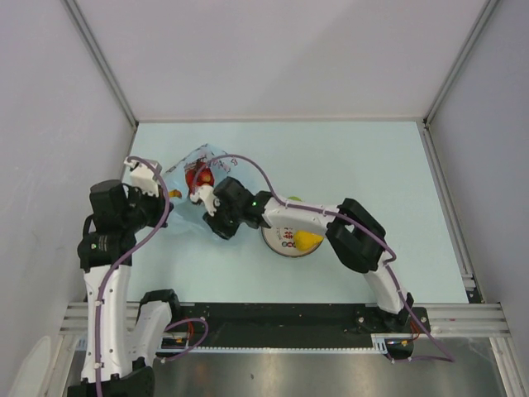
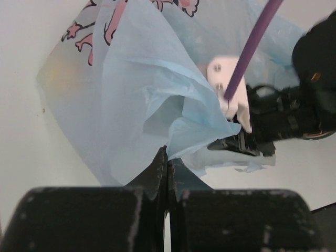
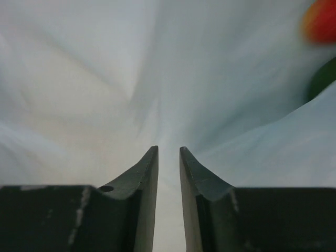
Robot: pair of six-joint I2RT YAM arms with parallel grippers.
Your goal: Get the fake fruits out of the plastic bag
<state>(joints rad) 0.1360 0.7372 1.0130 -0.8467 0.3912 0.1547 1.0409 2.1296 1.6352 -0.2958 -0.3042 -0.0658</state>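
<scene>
- Pinching a fold of the plastic bag (image 2: 136, 94) with the left hand (image 2: 167, 159), jaws together on the thin film at the lower middle of the left wrist frame.
- Reaching into the bag's mouth with the right hand (image 3: 168, 153); fingers narrowly apart, only pale film seen through the gap, nothing visibly gripped.
- Lying at the upper left of the table (image 1: 347, 157) in the top frame, between the two hands; crinkly, translucent, light blue, printed with pink figures, slack wherever touched.
- Inside the bag, at the upper right edge of the right wrist frame: a blurred red-orange fruit (image 3: 321, 21), with a dark green fruit (image 3: 324, 79) just below it; both rounded, both up and to the right of the fingertips, off the line of the gap.
- Already out: a yellow fruit (image 1: 308, 241), smooth and tapered, resting on the white plate (image 1: 279, 248) at the middle of the top frame, partly under the right forearm.
- Nearer arm for the bagged fruit: the right; left hand busy holding the bag up.
- Likely need: swinging the right hand toward the upper right of its own frame and widening the fingers before closing; long axis of either fruit impossible to tell from the blur.
- Risk, judged only: snagging film together with the slick plastic fruit.
</scene>
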